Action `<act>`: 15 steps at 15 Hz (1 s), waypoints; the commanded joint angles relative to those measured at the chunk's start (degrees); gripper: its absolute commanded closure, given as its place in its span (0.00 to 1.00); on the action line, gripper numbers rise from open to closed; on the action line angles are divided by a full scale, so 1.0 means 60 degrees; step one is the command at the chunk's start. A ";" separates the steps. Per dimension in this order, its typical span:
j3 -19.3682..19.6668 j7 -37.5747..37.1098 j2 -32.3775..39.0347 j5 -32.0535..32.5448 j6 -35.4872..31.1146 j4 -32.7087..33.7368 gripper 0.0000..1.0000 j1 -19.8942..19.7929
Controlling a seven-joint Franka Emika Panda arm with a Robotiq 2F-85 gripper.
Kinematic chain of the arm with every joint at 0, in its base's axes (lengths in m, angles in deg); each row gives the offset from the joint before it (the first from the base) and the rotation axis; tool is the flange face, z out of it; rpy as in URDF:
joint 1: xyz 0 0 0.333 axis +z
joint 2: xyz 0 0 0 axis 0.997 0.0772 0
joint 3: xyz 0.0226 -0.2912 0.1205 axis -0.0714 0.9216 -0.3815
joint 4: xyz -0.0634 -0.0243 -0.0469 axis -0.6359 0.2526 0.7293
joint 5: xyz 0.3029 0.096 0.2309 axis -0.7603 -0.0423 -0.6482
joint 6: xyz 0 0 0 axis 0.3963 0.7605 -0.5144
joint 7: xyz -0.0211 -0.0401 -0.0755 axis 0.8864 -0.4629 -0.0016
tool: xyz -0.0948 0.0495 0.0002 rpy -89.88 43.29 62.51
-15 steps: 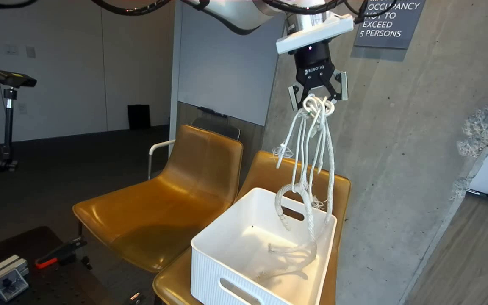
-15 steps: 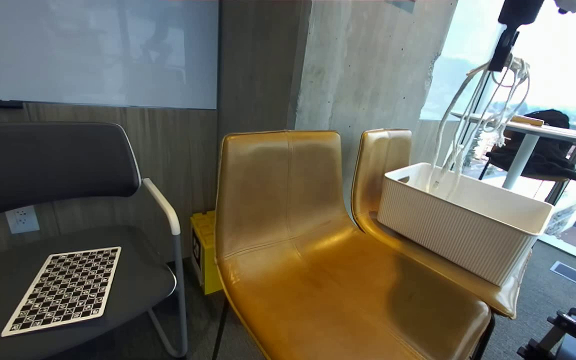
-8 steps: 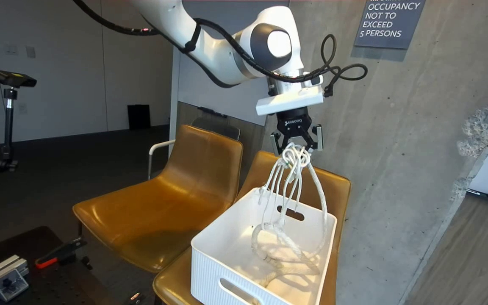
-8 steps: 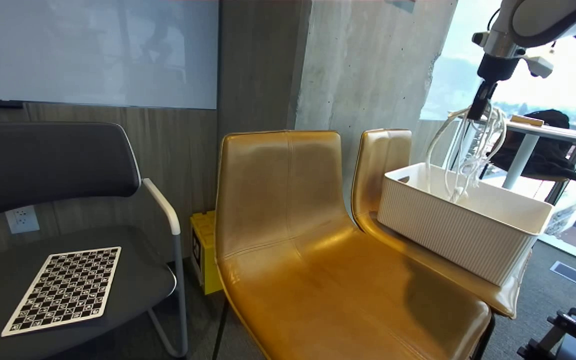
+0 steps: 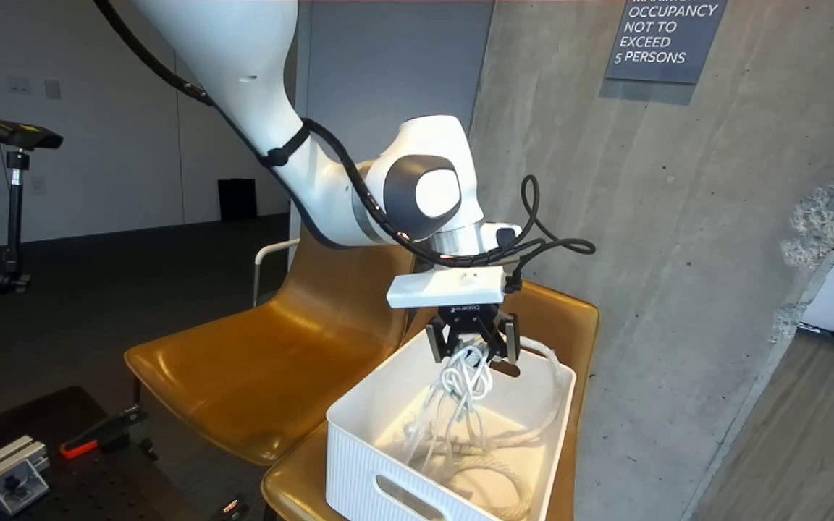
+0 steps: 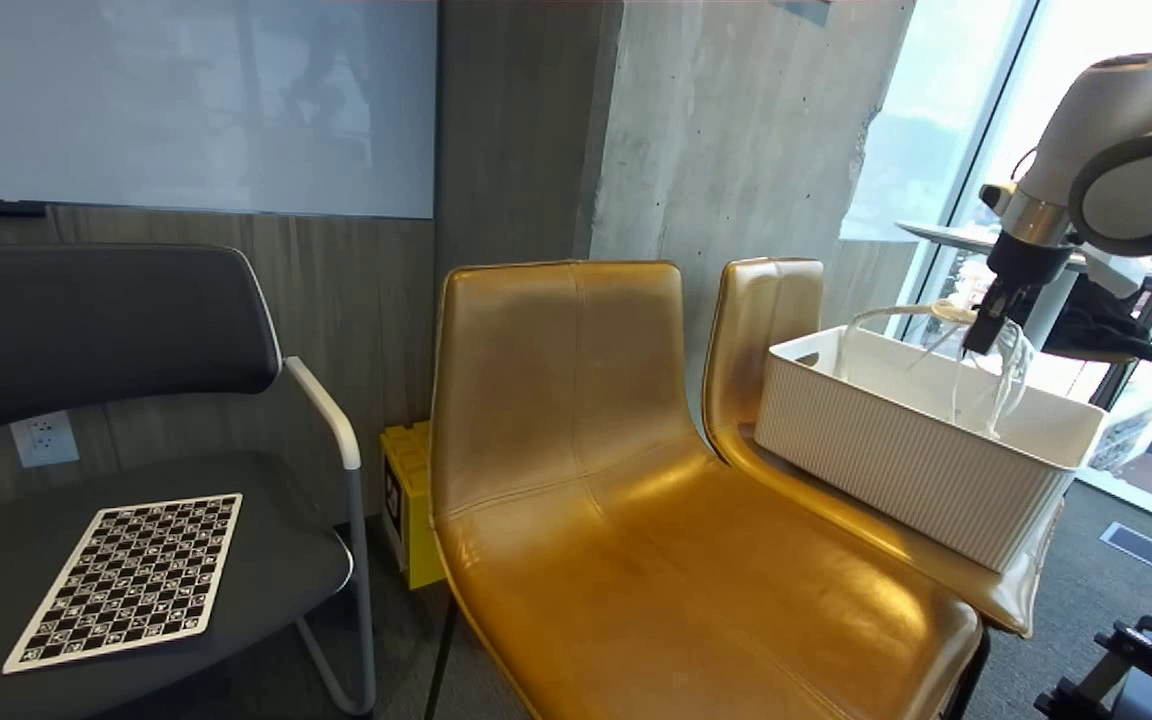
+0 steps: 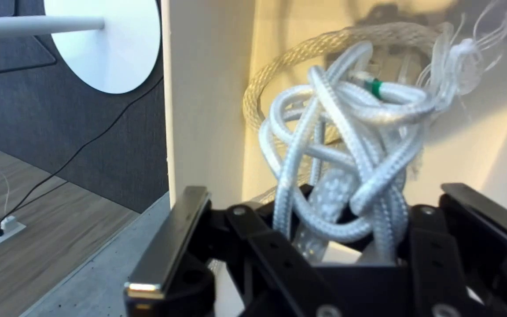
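Observation:
My gripper (image 5: 475, 358) is low over the white bin (image 5: 354, 463), close to rim height near its far end. Its fingers (image 7: 178, 237) are closed. A tangled white rope (image 7: 346, 136) with a green band and frayed ends hangs between them. Its upper loops sit among the inner links; the closed gripper holds them there. Strands of the rope (image 5: 460, 405) reach down and lie coiled on the bin floor. The gripper (image 6: 981, 345) and the rope (image 6: 1014, 365) also show in an exterior view, above the ribbed bin wall (image 6: 886, 450).
The bin stands on a tan chair (image 5: 562, 311) against a concrete wall (image 5: 677, 253). Another tan chair (image 5: 258, 369) is beside it. A dark chair (image 6: 276, 540) holds a checkered board (image 6: 136, 580). A camera on a stand (image 5: 20, 134) is at the side.
My gripper has come down toward the bin, carrying the rope with it. More of the rope now lies on the bin floor. The fingers stay closed; the bin and chairs have not moved.

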 commanded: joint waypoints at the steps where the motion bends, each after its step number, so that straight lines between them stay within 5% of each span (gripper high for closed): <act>1: 0.0437 -0.0755 -0.0857 0.0731 -0.1414 -0.2125 1.00 0.0298; 6: 0.0535 -0.1272 -0.0791 0.1064 -0.2102 -0.2968 1.00 0.0744; 7: 0.0511 -0.1300 -0.0818 0.0991 -0.2130 -0.3030 0.75 0.0813; 8: 0.0542 -0.1367 -0.0864 0.1008 -0.2132 -0.3064 0.74 0.0903; 15: 0.0619 -0.1185 -0.1633 0.1017 -0.1764 -0.2873 0.24 0.0926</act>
